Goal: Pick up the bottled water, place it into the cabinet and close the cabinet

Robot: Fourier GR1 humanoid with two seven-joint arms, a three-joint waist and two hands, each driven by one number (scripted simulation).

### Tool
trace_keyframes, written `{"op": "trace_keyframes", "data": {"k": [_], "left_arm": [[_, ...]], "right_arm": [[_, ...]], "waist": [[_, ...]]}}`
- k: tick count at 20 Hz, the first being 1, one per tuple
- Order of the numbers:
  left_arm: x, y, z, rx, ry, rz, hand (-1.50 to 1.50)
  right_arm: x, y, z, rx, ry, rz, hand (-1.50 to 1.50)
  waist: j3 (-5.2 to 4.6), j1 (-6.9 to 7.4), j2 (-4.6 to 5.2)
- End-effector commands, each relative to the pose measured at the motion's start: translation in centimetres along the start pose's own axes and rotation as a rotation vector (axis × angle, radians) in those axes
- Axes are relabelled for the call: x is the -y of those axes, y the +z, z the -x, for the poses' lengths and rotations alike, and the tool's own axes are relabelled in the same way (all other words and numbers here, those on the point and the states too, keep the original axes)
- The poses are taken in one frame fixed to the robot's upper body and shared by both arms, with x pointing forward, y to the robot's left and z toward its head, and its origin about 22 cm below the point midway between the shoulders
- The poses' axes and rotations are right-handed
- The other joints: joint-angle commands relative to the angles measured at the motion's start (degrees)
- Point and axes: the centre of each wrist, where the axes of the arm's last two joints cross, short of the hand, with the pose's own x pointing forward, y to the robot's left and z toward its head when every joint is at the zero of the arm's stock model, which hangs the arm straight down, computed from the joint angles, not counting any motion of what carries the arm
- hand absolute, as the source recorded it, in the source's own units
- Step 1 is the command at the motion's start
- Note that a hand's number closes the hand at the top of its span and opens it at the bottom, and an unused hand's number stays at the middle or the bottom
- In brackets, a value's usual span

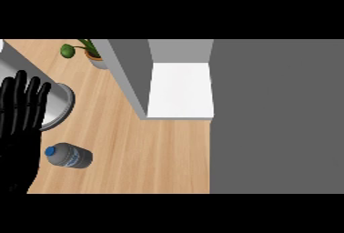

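A clear water bottle [70, 155] with a blue cap stands upright on the wooden counter [154, 150]. My left hand [18, 123] shows at the left edge, fingers straight and pointing up, open, just left of the bottle and not touching it. The grey cabinet [275, 113] stands at the right, its inside a white shelf [180, 88], and its open door [128, 75] is the big grey panel to the right of the opening. My right hand does not show.
A tall grey-white cylinder with a round base sits behind my left hand's fingers. A potted plant [87, 52] stands at the back, left of the cabinet. The counter runs off the bottom of the view.
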Motion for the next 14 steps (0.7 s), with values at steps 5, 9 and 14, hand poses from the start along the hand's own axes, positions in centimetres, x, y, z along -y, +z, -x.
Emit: {"op": "trace_keyframes", "data": {"k": [5, 9, 14], "left_arm": [[-2.9, 2.1, -2.7, 0.085, 0.100, 0.307, -1.50], [-1.8, 5.7, 2.0, -0.356, 0.332, 0.187, -1.50], [-6.3, 8.4, -0.3, -0.396, 0.374, 0.208, -1.50]], "right_arm": [[0.1, 3.0, -2.5, 0.030, 0.040, 0.010, -1.50], [-2.6, 4.1, -0.2, -0.246, -0.328, 0.008, -1.50], [-1.8, 6.5, -1.7, -0.294, -0.355, -0.020, -1.50]], "waist": [[-0.88, -0.80, 0.33], [-0.81, -0.15, 0.74], [-0.80, -0.23, 0.59]]}}
